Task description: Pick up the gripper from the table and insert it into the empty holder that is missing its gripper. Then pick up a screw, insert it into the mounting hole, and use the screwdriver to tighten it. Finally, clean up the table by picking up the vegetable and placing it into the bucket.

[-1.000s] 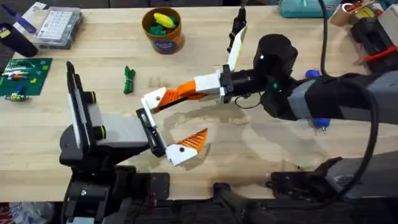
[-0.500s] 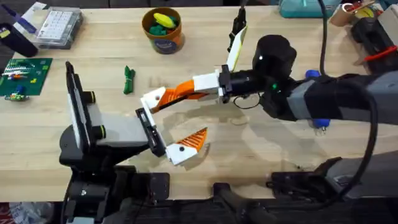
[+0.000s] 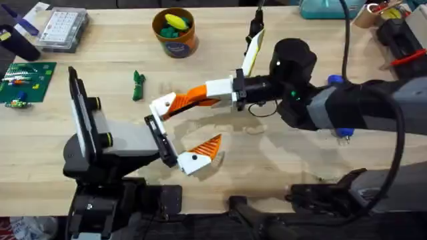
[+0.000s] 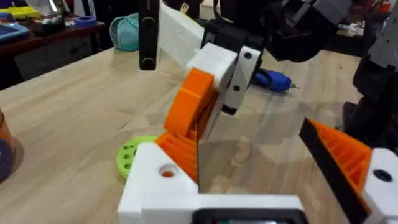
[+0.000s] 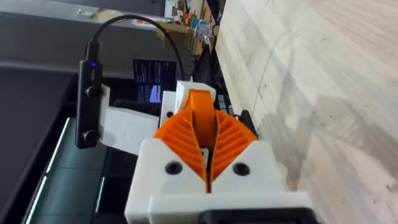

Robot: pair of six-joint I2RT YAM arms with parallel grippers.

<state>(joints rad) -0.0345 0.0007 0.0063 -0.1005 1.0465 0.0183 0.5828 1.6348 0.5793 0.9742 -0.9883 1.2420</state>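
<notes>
We are holding our right pincer [image 3: 200, 95], with its orange ribbed wedge fingers shut, still beside the open left pincer [image 3: 175, 137], needing careful alignment next.

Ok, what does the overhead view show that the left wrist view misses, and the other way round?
Overhead alone: the dark-green knobbly toy vegetable lying on the wood, a clear plastic compartment box and a green circuit board. Left wrist alone: a light green round disc with holes lying beneath the claws. Both: the small round orange bucket, the shut right claw with its orange ribbed fingers and white block, and the light wooden table.
</notes>
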